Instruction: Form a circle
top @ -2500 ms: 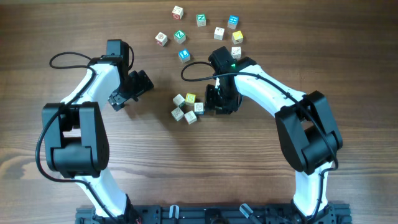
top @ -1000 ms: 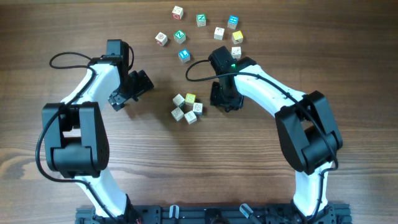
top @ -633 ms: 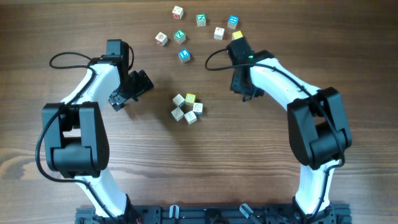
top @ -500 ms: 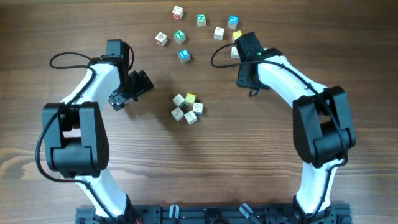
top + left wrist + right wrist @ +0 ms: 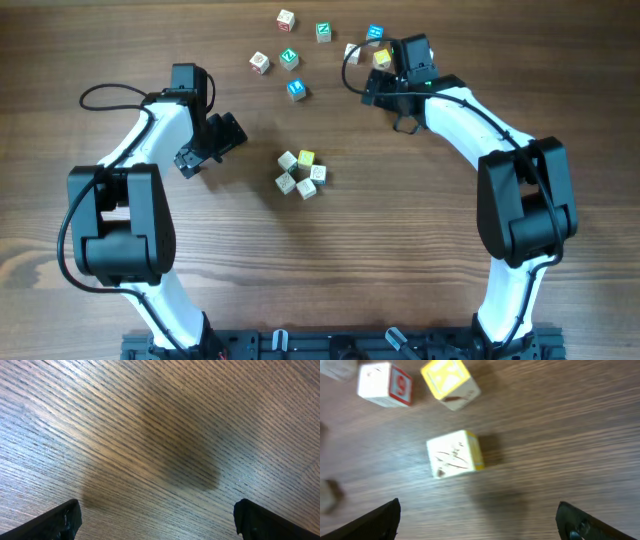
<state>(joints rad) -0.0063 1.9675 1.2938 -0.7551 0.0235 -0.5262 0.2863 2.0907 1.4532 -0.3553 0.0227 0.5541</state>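
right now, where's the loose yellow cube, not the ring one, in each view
overhead: yellow cube at upper right, among the loose cubes.
left wrist: not in it, only bare table.
right wrist: yellow cube at the top edge, left of centre.
shared landmark: the white cube sits just left of it in both views.

Centre frame, the circle (image 5: 303, 172) is cream with one yellow cube (image 5: 306, 158). Above it lie a blue-faced cube (image 5: 296, 89) and a green-faced cube (image 5: 323, 32). The tabletop (image 5: 330, 270) is brown wood grain.
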